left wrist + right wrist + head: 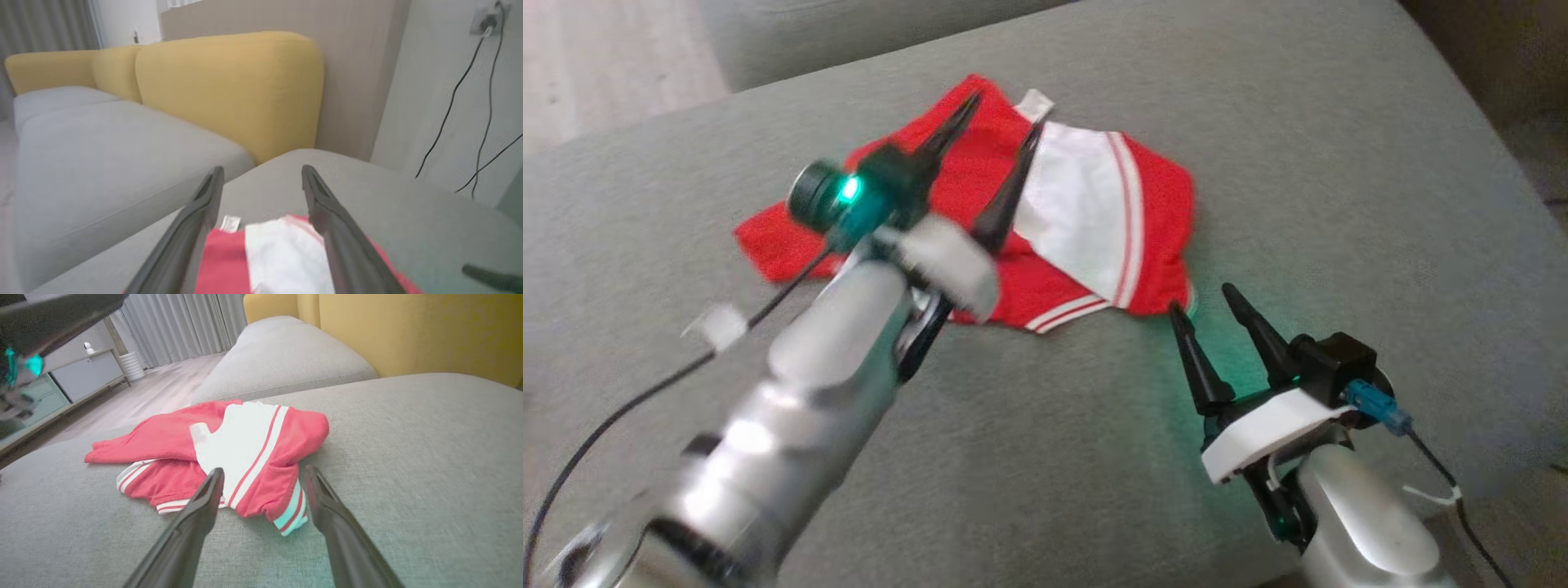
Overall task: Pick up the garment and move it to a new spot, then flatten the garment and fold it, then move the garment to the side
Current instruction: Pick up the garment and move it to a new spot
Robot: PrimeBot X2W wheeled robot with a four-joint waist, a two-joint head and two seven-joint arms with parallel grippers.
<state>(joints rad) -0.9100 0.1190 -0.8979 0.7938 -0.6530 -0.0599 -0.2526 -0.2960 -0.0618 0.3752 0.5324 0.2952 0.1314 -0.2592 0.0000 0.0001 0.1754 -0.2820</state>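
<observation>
Head view gives me the left gripper [1006, 114], fingers wide, over the red-and-white garment [1094, 188] at upper centre, right gripper [1202, 299], fingers wide, near its hem; right wrist view adds a yellow backrest [408, 330].

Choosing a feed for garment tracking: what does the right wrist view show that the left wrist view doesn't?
Right wrist view: the whole crumpled red-and-white garment, cabinet, wood floor. Left wrist view: wall cables running to a socket; the garment is cropped at the bottom edge. Both: grey cushion, yellow backrest, the open left end effector in one, the open right end effector in the other.
</observation>
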